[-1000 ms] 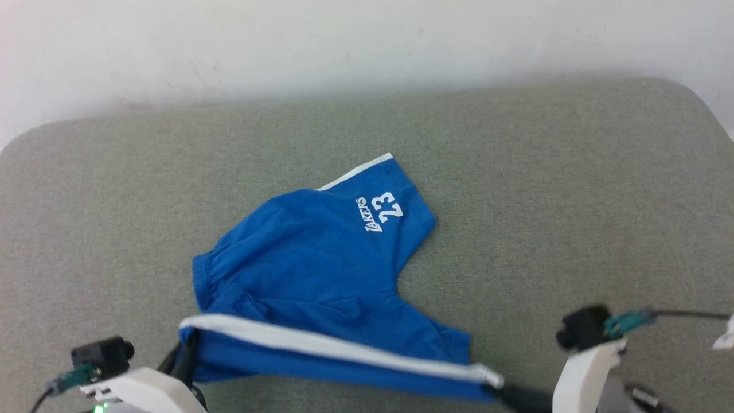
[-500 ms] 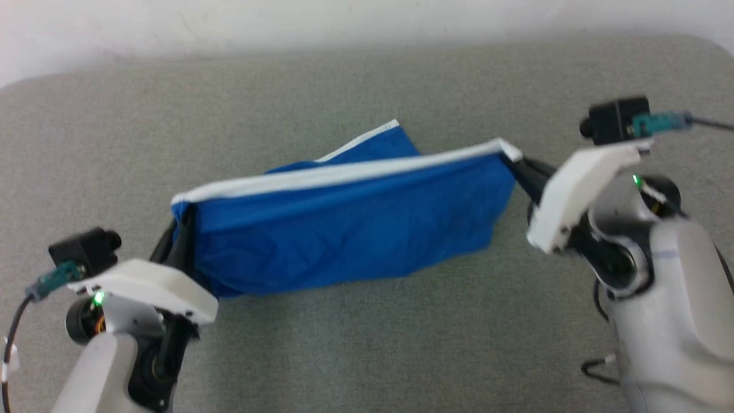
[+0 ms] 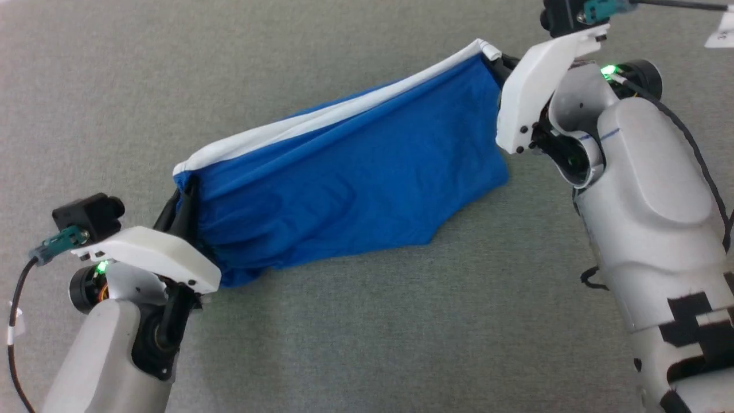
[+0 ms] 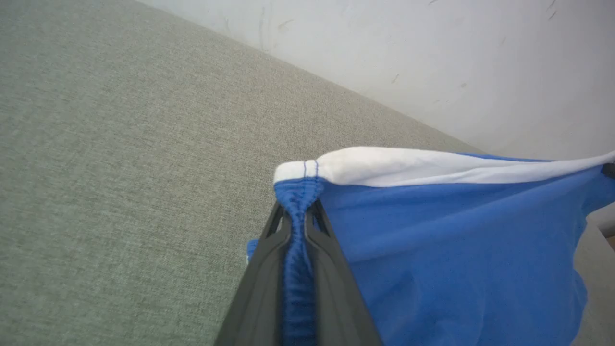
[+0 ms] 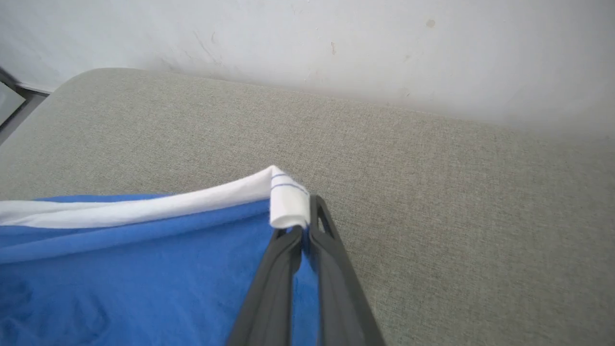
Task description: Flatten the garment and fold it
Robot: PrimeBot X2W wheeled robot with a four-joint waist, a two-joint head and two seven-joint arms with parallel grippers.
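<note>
Garment hangs stretched between the two claws, its white-striped long edge running from the left claw, nearer the robot, out to the right claw, farther away. Each claw is pinched shut on one end of that edge: left on the gathered waistband corner, right on the white hem corner. The blue cloth sags beneath over the grey surface, so laying it flat likely turns on holding that line taut.

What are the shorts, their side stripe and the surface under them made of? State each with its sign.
Shorts: thin, soft fabric, probably a knit, matte royal blue; it sags and creases where it hangs.
Side stripe: white fabric, equally soft; it folds over along the edge.
Upholstered surface: grey-green woven cloth, matte, likely padded; coarse weave shows, corner rounded.
</note>
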